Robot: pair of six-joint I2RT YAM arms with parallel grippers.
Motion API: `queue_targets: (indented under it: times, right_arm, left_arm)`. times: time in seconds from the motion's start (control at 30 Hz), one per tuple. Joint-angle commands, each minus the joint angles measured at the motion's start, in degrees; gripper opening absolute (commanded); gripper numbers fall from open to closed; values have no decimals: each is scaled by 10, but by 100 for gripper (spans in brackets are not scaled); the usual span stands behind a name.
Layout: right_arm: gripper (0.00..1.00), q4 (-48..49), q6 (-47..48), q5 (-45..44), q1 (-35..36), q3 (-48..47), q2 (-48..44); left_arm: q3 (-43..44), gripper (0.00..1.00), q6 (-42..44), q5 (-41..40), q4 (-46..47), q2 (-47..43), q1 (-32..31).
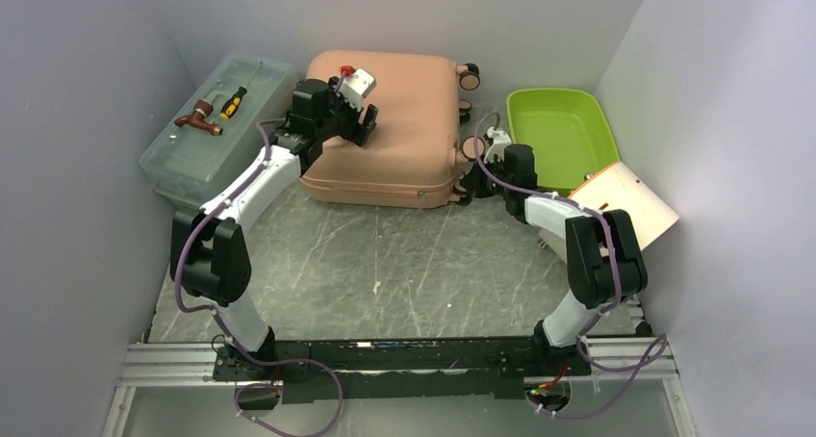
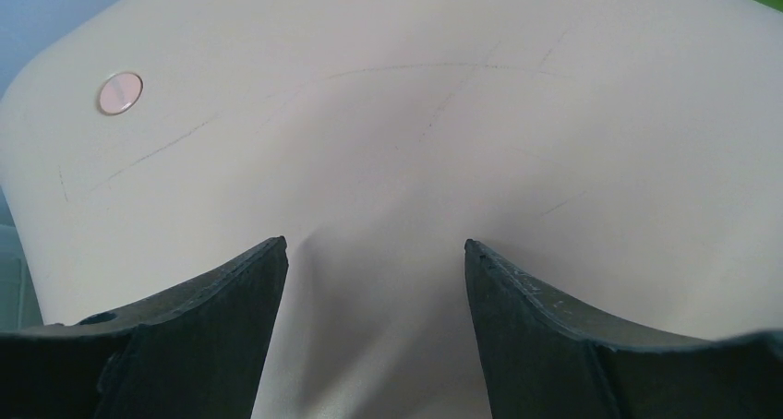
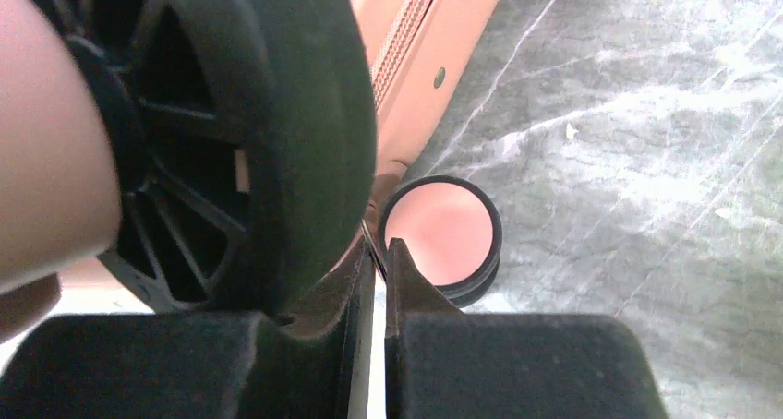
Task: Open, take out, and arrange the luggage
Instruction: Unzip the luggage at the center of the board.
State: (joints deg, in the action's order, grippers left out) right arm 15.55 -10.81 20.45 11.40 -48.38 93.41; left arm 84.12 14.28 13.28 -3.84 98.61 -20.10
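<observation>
The suitcase (image 1: pixel 404 139) lies flat and closed in the upper middle of the overhead view, against the back wall, with its wheels on its right edge. The left gripper (image 2: pixel 374 271) hangs just above the shell with its fingers (image 2: pixel 231 317) spread wide and nothing between them. The right gripper (image 3: pixel 380 257) is at the suitcase's lower right corner, tucked beside a black wheel (image 3: pixel 277 142) and close to a second, pink-capped wheel (image 3: pixel 441 230). Its fingers are pressed almost together with only a pale sliver between them. Whether that sliver is a zipper pull I cannot tell.

The step in hand looks like opening. The zipper (image 3: pixel 406 36) runs along the side seam toward the top of the right wrist view, so the right arm would do well to find the pull and draw it along the seam, not away from it. The left gripper could press down on the shell so the case does not slide.

The table (image 1: pixel 385 264) is grey, scratched and looks smooth, so the wheeled case may skid on it. A clear toolbox (image 1: pixel 173 167) with a screwdriver (image 1: pixel 236 98) on its lid sits at upper left. A green tray (image 1: pixel 558 139) is at upper right, with a beige board (image 1: pixel 630 201) below it. Grey walls (image 1: pixel 77 119) close in on three sides, leaving little room to swing the lid.
</observation>
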Motion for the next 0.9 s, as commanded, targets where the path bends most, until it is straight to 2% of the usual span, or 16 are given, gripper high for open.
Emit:
queue_targets:
  times: [0.0,0.23,0.43,0.67,0.8,0.87]
  right_arm:
    - [0,2,23,-30,-34,-83,47]
    - [0,-27,51,-7,-46,-166,102]
    - [0,-85,43,89,-65,-258,165]
    - [0,-47,77,74,-59,-220,135]
    - [0,-33,91,70,-60,-200,116]
    - [0,-24,91,75,-60,-191,110]
  left_arm:
    - [-45,76,29,0,-160,19,3]
    - [-54,76,34,11,-156,5,3]
    - [-52,77,36,23,-160,-2,3]
    - [8,90,64,118,-208,-15,-11]
    - [63,96,59,116,-199,3,-49]
    - [114,98,52,102,-208,47,-73]
